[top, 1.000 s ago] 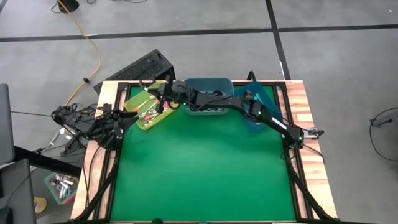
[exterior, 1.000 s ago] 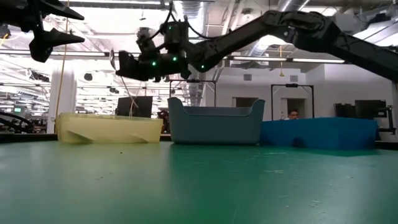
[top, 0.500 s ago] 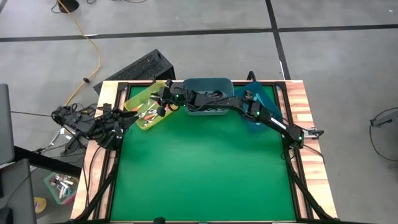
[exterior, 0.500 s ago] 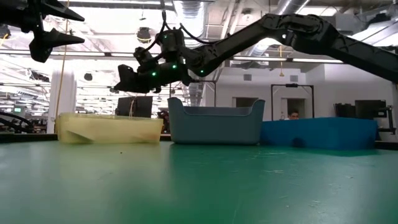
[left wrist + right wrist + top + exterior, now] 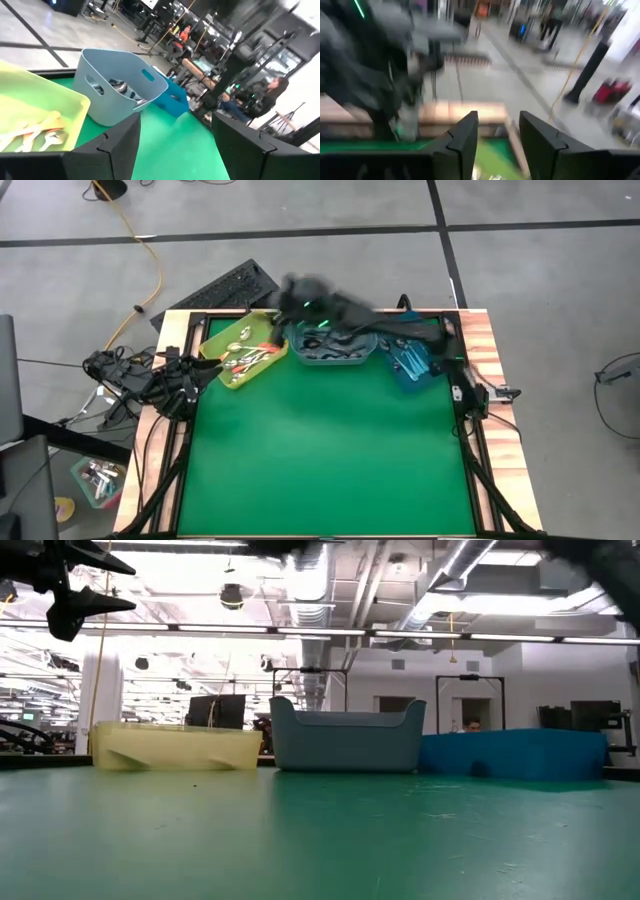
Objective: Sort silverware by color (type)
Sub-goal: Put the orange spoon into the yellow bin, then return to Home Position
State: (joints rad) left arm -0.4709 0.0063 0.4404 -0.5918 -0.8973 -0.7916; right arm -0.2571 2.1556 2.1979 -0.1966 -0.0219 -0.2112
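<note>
The left arm's fingers point(image 5: 115, 145) stand spread wide with nothing between them. They wait at the left edge of the green surface point(image 5: 330, 450), raised above it. Just ahead of them and to one side lies the yellow bin point(image 5: 60, 92), which holds several spoons point(image 5: 35, 137); their metal bowls shine, and at least one handle is orange. Straight ahead of these fingers, a little farther off, stands the grey-blue bin point(image 5: 107, 107). Dark metal spoons point(image 5: 120, 87) lie in it, spread over its floor. Behind that, touching or nearly touching it, is the blue bin point(image 5: 172, 102); from above it shows light teal-handled spoons point(image 5: 410, 358) in a small heap.

The right arm's fingers point(image 5: 462, 145) are parted too, released, with nothing held between them. That arm shows from above only as a dark smear across the back of the surface, over the grey-blue bin and reaching toward the yellow one. Its fingers are high above the bins. What lies ahead of them is too blurred to name, apart from floor, a strip of wooden edge and a bit of green below.

From table height the three bins stand in a row at the back: yellow, grey-blue, blue. In the room beyond, seen past the left fingers, a person point(image 5: 270, 92) sits among equipment.
</note>
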